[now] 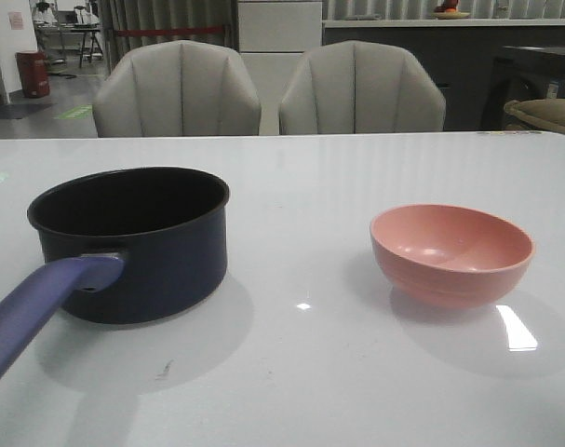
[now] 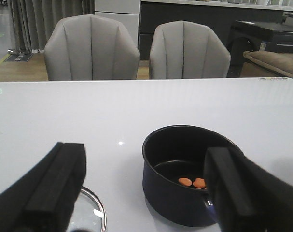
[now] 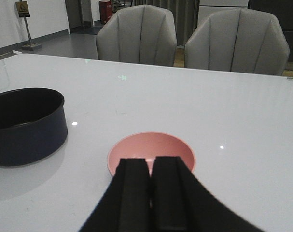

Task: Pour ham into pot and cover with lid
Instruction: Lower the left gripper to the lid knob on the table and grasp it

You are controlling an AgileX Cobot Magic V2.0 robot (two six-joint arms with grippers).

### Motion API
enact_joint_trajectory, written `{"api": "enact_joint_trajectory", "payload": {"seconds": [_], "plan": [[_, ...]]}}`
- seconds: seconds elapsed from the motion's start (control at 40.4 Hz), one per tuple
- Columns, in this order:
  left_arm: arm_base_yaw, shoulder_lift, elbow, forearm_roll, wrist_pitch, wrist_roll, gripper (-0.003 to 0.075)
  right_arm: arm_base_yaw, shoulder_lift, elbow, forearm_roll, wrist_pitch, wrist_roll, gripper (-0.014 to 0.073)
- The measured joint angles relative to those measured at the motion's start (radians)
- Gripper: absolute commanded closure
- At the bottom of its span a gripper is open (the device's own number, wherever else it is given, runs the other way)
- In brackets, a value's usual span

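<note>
Left gripper [image 2: 144,193] gapes empty; ham [image 2: 192,182] lies in pot [image 2: 185,169]; lid [image 2: 90,212], at seven o'clock, needs grasping; right gripper [image 3: 151,188] closed, empty

Low front view, 2 wrist close-ups

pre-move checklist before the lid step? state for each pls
1. Ham in the pot: ok, orange pieces lie on its black floor in the left wrist view.
2. Pink bowl emptied: ok, nothing shows inside, and it stands upright apart from the pot.
3. Pot mouth clear for the lid: ok, nothing over the rim.
4. Lid located: ok, its glass edge lies on the table under the left gripper; its knob is hidden.
5. Left gripper ready to grasp: ok, jaws wide apart, nothing held.
6. Right gripper out of the way: cannot tell; it is shut and empty, above the bowl.
</note>
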Motion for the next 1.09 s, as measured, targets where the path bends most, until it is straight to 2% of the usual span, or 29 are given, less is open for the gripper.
{"api": "enact_joint_trajectory", "payload": {"seconds": [0.124,0.248,0.545,0.768,1.09], "plan": [[0.000,0.000,-0.009,0.000,0.023,0.000,0.0158,0.000,0.000,0.000,0.002,0.000,0.000,0.0456],[0.000,0.038,-0.048,0.002,0.083,0.000,0.0116,0.000,0.000,0.000,0.002,0.000,0.000,0.0456],[0.018,0.278,-0.177,0.015,0.168,-0.006,0.0113,0.000,0.000,0.000,0.002,0.000,0.000,0.0456],[0.127,0.498,-0.288,0.013,0.217,-0.078,0.0113,0.000,0.000,0.000,0.002,0.000,0.000,0.0456],[0.298,0.795,-0.394,-0.006,0.314,-0.094,0.0113,0.000,0.000,0.000,0.002,0.000,0.000,0.0456]]}}
